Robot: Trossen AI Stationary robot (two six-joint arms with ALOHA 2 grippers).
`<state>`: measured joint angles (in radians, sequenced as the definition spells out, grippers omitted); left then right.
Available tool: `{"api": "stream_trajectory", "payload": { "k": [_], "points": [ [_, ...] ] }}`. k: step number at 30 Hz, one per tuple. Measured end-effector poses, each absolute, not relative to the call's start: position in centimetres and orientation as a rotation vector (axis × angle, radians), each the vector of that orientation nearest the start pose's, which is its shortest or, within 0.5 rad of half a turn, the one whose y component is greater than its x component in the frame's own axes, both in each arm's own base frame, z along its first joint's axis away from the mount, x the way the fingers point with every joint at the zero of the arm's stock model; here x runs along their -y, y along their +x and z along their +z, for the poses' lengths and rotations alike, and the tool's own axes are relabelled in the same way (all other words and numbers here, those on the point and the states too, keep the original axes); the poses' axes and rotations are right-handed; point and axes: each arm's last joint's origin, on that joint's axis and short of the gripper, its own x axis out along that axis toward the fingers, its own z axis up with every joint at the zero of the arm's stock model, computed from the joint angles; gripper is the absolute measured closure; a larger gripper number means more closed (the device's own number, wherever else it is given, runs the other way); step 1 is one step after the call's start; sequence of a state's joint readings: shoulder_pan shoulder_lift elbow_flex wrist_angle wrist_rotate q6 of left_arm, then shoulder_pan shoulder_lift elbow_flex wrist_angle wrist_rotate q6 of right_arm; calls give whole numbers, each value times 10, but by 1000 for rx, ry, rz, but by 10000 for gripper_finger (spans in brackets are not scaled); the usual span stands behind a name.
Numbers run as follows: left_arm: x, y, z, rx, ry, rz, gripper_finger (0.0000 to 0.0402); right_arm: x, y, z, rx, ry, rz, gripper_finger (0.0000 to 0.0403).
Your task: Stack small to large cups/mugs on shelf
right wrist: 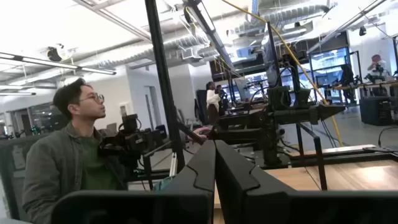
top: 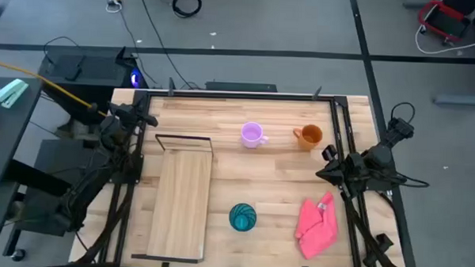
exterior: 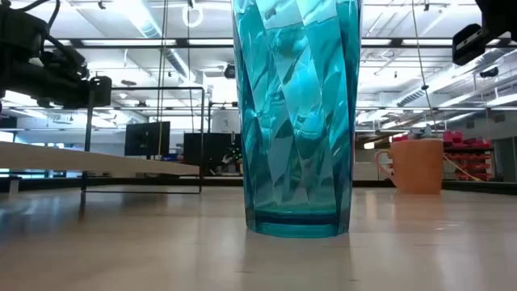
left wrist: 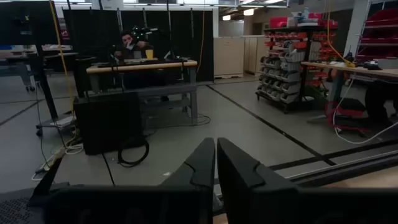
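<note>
High view: shelf (top: 182, 196) bare, near worktop's left edge; teal cup (top: 242, 217) near front edge; orange mug (top: 309, 136), lilac mug (top: 252, 135) toward back. Both tools (left (left wrist: 216, 163), right (right wrist: 215, 163)) pressed together. Risk: faceted cup slipping.

Grey floor (left wrist: 249, 124), red parts shelving (left wrist: 292, 56), ceiling lights (exterior: 149, 20)

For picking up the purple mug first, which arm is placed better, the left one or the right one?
Probably the right. The purple mug stands between the arms, nearer the right gripper, and the shelf lies on the left side. The orange mug stands between it and the right gripper.
</note>
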<state>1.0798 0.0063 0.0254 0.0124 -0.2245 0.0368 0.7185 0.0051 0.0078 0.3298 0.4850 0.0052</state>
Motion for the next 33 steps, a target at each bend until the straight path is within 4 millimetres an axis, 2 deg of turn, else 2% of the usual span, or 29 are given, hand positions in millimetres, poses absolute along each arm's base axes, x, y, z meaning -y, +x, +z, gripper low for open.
{"api": "stream_trajectory", "payload": {
  "k": [7, 20, 33],
  "points": [
    [-87, 39, 173, 6, 45, 1305, 366, -48, 76, 196, 274, 194, 232, 389],
    [-87, 39, 173, 7, 46, 1304, 378, -48, 76, 196, 274, 194, 232, 389],
    [-87, 39, 173, 7, 45, 1304, 367, -48, 76, 196, 274, 194, 232, 389]
  ]
}}
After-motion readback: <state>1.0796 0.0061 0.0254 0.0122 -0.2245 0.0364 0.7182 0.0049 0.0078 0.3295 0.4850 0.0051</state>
